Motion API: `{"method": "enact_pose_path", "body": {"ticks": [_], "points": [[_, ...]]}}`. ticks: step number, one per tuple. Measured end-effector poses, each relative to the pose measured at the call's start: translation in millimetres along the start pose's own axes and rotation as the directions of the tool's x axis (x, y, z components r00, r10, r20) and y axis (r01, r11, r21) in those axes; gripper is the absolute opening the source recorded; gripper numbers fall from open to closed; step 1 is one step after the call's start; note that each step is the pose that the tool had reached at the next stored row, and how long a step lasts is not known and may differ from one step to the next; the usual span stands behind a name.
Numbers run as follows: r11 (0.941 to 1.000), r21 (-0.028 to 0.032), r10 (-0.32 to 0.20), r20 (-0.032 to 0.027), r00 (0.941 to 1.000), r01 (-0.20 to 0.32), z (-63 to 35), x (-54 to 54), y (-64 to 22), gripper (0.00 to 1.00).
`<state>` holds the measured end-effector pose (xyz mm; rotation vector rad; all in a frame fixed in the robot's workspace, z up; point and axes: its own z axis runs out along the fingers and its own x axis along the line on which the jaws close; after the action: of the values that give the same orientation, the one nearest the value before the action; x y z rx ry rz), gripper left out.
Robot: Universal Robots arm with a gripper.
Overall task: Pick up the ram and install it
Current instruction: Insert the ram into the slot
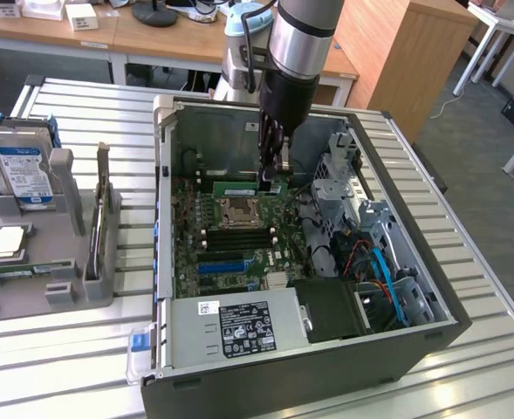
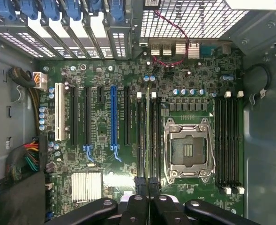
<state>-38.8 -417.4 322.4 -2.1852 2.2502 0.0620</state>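
The arm (image 1: 296,52) reaches down into the open computer case (image 1: 283,380), which lies on its side across the middle of the slatted bench (image 1: 91,109). Its pincer (image 1: 274,179) is closed on the ram (image 1: 235,187), whose green length sticks out level toward the exterior view's left, low over the motherboard (image 1: 191,253). The processor socket (image 1: 239,209) lies between the ram and a row of black memory slots (image 1: 239,236). Near the bench's edge on the exterior view's left, a grey holder (image 1: 69,262) carries an upright hard drive (image 1: 25,175) and a flat square silver chip (image 1: 3,243).
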Motion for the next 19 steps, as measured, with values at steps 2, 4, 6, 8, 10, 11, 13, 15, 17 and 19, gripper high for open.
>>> {"method": "enact_pose_path", "body": {"ticks": [2,4,6,8,10,11,13,15,17,19], "points": [[1.0000,0.0001,0.000,0.0003,1.0000,0.000,0.1,0.0,0.0,0.12],[1.0000,0.0002,0.000,0.0004,1.0000,0.000,0.4,0.0,-0.1,0.12],[1.0000,0.0003,0.000,0.0006,1.0000,0.000,1.5,0.0,-0.1,0.12],[1.0000,0.0001,0.000,0.0002,1.0000,0.000,1.5,0.0,-0.1,0.12],[1.0000,0.0001,0.000,0.0003,1.0000,0.000,1.6,0.0,-0.1,0.12],[1.0000,0.0001,0.000,0.0003,1.0000,0.000,1.6,0.0,-0.1,0.12],[1.0000,0.0001,0.000,0.0003,1.0000,0.000,1.6,0.0,-0.1,0.12],[1.0000,0.0003,0.000,0.0007,1.0000,0.000,2.2,0.0,-0.1,0.12],[1.0000,0.0002,0.000,0.0005,1.0000,0.000,3.2,0.1,-0.1,0.12],[1.0000,0.0002,0.000,0.0004,1.0000,0.000,4.4,0.1,-0.1,0.12]]}}
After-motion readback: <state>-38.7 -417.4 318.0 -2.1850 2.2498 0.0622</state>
